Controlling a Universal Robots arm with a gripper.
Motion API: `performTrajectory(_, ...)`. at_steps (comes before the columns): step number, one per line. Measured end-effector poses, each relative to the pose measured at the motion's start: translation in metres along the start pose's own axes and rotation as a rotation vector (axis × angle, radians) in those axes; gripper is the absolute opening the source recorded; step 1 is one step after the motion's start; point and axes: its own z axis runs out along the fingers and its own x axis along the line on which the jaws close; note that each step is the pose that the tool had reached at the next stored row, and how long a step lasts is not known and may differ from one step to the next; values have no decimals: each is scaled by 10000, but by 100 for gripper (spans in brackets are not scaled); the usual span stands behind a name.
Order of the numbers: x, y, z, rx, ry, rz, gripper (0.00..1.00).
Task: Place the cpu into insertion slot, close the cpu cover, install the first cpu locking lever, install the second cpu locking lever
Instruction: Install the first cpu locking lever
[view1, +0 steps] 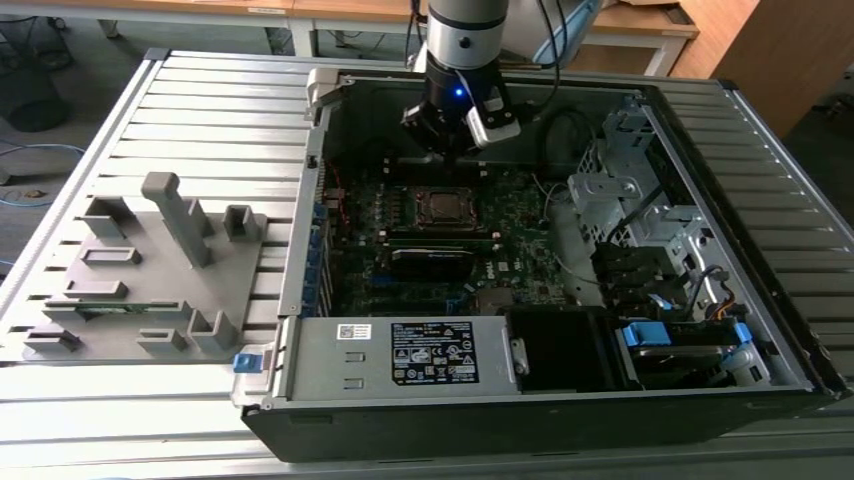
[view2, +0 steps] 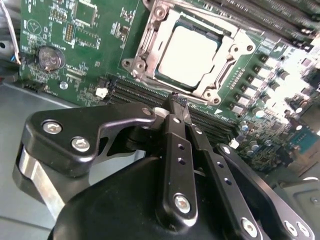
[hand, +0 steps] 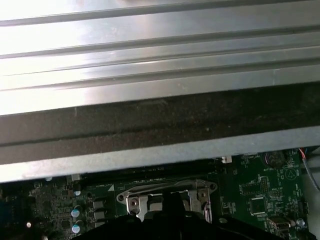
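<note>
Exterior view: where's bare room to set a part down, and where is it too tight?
Free: the ribbed table top between the grey fixture tray and the case's far corner, and the strip in front of the tray. Crowded: inside the case, where the gripper hangs by the socket, with cables and drive cage toward that view's right.

Print is seen on a white-bordered black label (view1: 434, 353) on the grey power supply box (view1: 400, 358), at six o'clock from the socket in the exterior view, and on a small white sticker (view1: 352, 332) at its nine o'clock. Neither can be read. White markings on the motherboard (view2: 75, 35) are also illegible.
</note>
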Motion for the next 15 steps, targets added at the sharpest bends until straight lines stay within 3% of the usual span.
performTrajectory(3,-1,-20,-1,130,-16,-5,10)
performTrajectory(15,-18,-153,-6,477,-63,-17,10)
